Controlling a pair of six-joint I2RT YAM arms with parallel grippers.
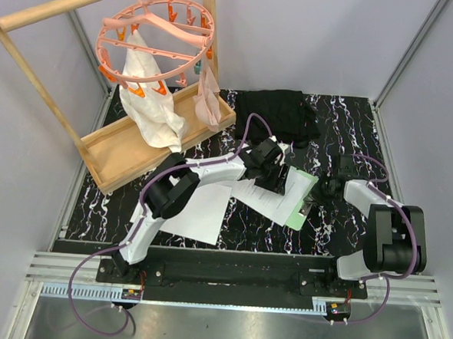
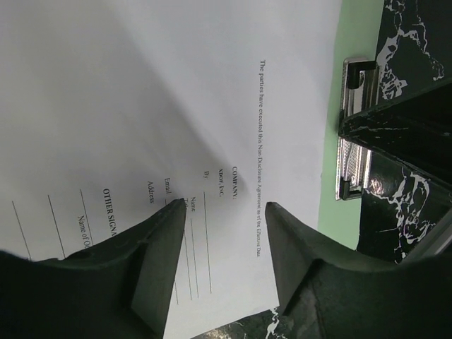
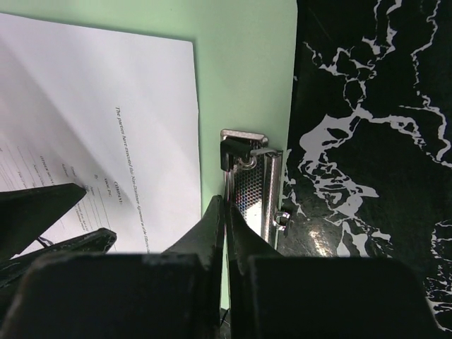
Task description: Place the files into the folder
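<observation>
We see the folder (image 3: 247, 70) lying flat on the table (image 1: 261, 229), right of its middle and nearer the near edge. A printed sheet (image 2: 176, 92) rests on it, with a green margin showing beside the metal clip (image 3: 251, 187). Our left pincer (image 2: 222, 236) hangs over that sheet, fingers apart, nothing between them. Our right pincer (image 3: 224, 219) has its fingers pressed together, tips down just beside the clip. Loose sheets (image 1: 197, 214) lie by the near edge, left of the folder. A black cloth (image 1: 280, 115) sits at the far edge and a wooden tray (image 1: 126, 175) at the far left corner.
</observation>
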